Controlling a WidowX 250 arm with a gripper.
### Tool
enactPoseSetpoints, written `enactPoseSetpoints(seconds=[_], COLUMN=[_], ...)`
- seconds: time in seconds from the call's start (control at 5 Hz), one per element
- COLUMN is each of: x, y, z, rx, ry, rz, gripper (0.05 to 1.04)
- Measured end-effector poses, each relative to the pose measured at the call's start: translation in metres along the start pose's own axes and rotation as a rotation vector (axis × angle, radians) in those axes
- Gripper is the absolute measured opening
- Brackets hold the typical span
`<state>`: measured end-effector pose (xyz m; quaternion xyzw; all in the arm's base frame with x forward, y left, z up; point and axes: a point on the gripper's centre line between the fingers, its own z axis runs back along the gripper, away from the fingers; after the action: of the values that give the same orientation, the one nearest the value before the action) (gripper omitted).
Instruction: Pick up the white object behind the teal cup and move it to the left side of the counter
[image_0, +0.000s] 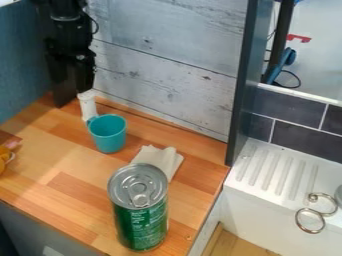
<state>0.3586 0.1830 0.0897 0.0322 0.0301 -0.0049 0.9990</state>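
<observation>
Claw (85, 89) near the teal cup (109, 136), toward the view's upper left.

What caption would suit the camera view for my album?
Black robot arm hanging beside a round teal cup on a wooden counter, a tall green metal can standing nearer the camera.

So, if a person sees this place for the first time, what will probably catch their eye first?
Most likely the green can, standing upright near the front of the wooden counter, its silver lid facing up. Next, perhaps the teal cup, farther back and to the left in the picture. Then the black arm at the upper left, with a white piece at its lower end, right by the cup.
</observation>
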Motion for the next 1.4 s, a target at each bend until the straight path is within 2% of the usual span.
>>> enactPoseSetpoints(seconds=[0.2, 0.4, 0.6, 0.8, 1.0, 1.4], x=[0.008, 0.014, 0.019, 0.021, 0.025, 0.026], y=[0.007, 0.009, 0.004, -0.002, -0.001, 0.006], z=[-0.009, -0.016, -0.025, -0.024, -0.031, -0.053], rx=[0.015, 0.015, -0.036, -0.079, -0.094, -0.082], ry=[0.022, 0.023, 0.022, 0.026, 0.054, 0.131], rz=[0.023, 0.028, -0.007, -0.052, -0.071, -0.044], gripper=[1.001, 1.001, 1.001, 1.001, 1.001, 0.992])
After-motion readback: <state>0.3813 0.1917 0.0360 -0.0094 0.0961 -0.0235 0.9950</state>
